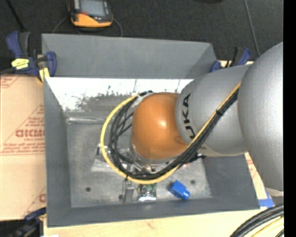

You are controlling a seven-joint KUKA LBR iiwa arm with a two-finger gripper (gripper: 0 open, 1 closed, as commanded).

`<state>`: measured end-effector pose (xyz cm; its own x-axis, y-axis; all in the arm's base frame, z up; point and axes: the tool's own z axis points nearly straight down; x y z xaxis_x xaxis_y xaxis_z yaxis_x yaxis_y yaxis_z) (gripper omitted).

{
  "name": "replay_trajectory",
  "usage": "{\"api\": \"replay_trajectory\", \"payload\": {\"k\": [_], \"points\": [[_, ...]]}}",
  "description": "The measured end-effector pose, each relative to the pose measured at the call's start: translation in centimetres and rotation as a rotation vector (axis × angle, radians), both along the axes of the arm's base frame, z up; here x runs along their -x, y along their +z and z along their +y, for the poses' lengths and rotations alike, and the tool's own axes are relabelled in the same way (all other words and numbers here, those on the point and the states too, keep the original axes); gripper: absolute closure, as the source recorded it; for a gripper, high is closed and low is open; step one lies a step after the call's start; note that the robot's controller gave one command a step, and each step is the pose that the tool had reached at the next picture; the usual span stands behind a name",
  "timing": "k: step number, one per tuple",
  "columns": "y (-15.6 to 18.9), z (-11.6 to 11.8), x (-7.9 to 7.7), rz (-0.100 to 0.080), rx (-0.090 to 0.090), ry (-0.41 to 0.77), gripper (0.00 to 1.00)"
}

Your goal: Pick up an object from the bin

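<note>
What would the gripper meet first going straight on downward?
Probably the bin's grey floor by the front wall; the gripper points down there, with a small blue object just beside its line. Depth is unclear.

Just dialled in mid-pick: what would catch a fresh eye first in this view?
The arm's orange wrist cover, ringed by looped yellow and black cables, hangs over the middle of the grey bin. Below it in the view, near the bin's front wall, lie a small blue block and, to its left, a small green-and-white thing.
</note>
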<state>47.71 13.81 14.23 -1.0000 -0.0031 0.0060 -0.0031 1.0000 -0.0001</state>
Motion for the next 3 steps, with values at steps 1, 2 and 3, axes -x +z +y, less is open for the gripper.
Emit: {"api": "replay_trajectory", "payload": {"k": [1,2,3], "points": [[-0.1,-8.7,-5.4,-0.013,0.004,-0.030,0.00],[-7.5,-2.6,-7.5,-0.007,-0.002,0.080,0.00],[-7.1,-2.8,-7.6,-0.012,-0.003,0.074,1.00]]}}
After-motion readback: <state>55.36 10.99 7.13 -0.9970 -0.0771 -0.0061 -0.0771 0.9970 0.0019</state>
